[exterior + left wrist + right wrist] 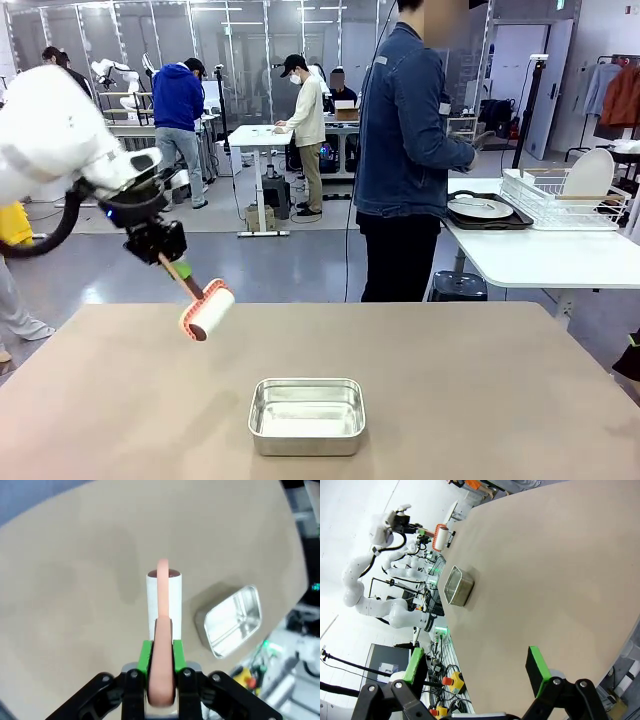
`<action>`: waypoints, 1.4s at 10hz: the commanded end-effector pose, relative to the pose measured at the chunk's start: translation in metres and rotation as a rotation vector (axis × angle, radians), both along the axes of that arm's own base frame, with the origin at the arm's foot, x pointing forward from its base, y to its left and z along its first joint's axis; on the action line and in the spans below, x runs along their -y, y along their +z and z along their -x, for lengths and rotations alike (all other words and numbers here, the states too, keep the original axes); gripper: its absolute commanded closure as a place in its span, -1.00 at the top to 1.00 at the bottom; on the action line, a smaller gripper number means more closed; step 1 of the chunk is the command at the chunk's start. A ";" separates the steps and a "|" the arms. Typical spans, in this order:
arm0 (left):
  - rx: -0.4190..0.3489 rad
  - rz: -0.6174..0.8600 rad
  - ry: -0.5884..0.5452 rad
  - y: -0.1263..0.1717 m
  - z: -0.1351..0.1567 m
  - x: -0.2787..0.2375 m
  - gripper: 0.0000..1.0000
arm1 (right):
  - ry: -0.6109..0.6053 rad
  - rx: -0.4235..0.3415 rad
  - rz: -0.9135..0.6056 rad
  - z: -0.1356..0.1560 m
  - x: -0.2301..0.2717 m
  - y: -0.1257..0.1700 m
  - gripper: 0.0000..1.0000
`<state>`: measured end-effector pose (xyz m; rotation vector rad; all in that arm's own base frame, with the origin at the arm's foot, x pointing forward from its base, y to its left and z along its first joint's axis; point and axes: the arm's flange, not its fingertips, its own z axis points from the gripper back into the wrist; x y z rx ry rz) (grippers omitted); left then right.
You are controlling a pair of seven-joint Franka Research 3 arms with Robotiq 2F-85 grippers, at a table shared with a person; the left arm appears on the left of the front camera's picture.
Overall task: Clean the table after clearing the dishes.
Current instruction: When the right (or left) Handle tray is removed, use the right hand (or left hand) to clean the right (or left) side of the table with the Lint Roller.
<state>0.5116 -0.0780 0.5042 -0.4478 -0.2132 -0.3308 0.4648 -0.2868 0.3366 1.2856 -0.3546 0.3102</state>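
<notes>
This was a robotics lab in an open, hall-like room. A white robot arm (45, 140) reached over a beige bench (450, 390), with loose cables (445, 672) and a red emergency-stop button (452, 682) below its edge. Behind, glass partitions (240, 40) and ceiling strip lights (215, 8) enclosed a grey floor (290, 265) where people (178, 100) stood at a white bench (255, 135).

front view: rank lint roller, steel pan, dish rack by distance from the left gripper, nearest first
1. lint roller: gripped by the left gripper, at left.
2. steel pan: middle of the beige table, near side.
3. dish rack: far right, on the white side table.
</notes>
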 end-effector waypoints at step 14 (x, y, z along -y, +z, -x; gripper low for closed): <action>-0.135 0.236 0.230 -0.102 -0.003 -0.025 -0.59 | 0.005 0.018 0.003 0.003 -0.003 0.001 1.00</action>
